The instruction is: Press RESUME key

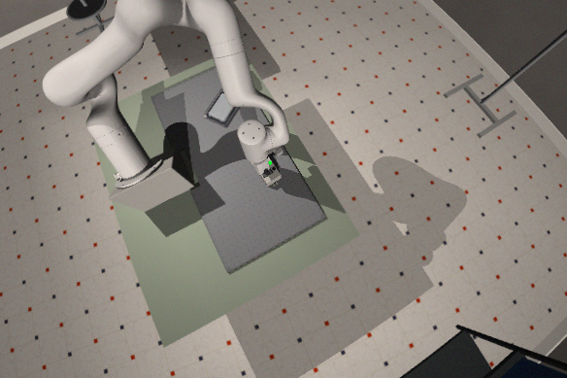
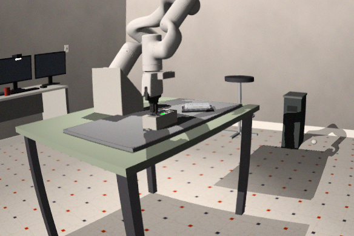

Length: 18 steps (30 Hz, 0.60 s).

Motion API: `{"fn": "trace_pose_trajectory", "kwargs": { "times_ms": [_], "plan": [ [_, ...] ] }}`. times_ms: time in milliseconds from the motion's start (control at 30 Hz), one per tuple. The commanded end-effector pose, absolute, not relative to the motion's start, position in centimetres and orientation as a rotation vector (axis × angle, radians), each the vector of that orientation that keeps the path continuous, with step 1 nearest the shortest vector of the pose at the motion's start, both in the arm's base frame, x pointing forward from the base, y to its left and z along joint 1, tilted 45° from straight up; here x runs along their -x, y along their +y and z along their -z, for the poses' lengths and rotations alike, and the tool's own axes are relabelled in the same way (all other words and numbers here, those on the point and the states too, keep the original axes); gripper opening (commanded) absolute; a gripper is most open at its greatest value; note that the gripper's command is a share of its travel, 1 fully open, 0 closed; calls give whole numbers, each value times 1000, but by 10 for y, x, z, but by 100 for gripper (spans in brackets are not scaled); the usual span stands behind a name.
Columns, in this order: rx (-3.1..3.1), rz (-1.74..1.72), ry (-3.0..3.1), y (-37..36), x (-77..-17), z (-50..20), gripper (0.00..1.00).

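The operator panel (image 1: 273,178) (image 2: 160,121) is a small beige box standing on the grey mat (image 1: 262,229) (image 2: 106,131). One green lamp (image 1: 270,163) (image 2: 163,113) is lit on its top. The key names are too small to read, so I cannot tell which key the lamp belongs to. My gripper (image 2: 153,110) points straight down with its fingers shut and empty. Its tips rest on or just above the panel's top, a little to the left of the lit lamp. In the overhead view the wrist (image 1: 253,137) hides the fingertips.
A flat grey tray-like slab (image 1: 220,109) (image 2: 197,107) lies at the back of the mat. The beige arm pedestal (image 1: 150,190) (image 2: 112,91) stands on the green table (image 1: 184,283) (image 2: 91,152) left of the panel.
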<state>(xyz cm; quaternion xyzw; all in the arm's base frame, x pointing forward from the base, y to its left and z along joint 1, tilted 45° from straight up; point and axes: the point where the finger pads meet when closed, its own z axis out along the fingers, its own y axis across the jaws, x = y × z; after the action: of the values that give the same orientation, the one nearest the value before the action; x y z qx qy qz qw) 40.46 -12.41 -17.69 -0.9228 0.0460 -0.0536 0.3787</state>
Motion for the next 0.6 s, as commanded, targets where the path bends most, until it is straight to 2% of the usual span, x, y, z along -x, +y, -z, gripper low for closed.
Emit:
{"fn": "trace_pose_trajectory", "kwargs": {
  "times_ms": [0,567],
  "plan": [
    [2359,139,118,-130,-404,172,0],
    [2359,139,118,-147,-401,154,0]
  ]
}}
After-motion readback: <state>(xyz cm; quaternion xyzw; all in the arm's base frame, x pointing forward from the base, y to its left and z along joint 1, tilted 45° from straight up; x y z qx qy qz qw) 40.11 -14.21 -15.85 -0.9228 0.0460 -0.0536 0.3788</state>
